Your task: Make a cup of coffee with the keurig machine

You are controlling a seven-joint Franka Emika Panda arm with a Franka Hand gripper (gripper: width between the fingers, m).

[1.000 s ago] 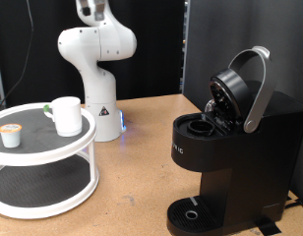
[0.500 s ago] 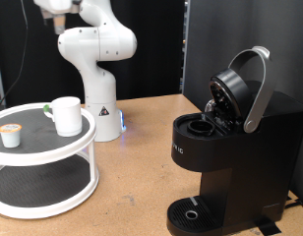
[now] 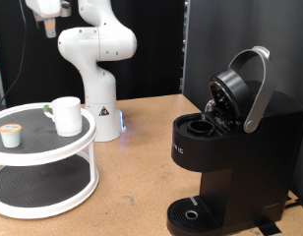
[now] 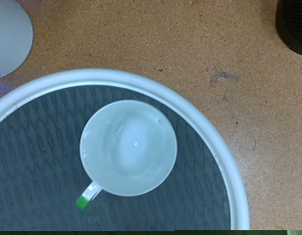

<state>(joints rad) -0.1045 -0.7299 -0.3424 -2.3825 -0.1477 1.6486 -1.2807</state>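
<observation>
Little is done: the keurig machine [image 3: 235,138] is standing lid-open at right, the cup [image 4: 127,148] is sitting unfilled on the left stand [image 3: 53,147], and the tool [image 3: 48,12] is hovering high above; its opening I cannot tell.

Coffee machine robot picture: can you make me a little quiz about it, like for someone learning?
1. True or false: the lid of the keurig machine is open.
2. Where does the cup stand? A) on the machine's drip tray B) on the top shelf of the white round stand C) on the bare table
3. Fill in: in the exterior view the gripper hangs high above the ____, holding nothing we can see.

Key:
1. True; the pod chamber is uncovered.
2. B; the coffee pod sits on that shelf too.
3. stand; the wrist view looks straight down into the cup.
</observation>
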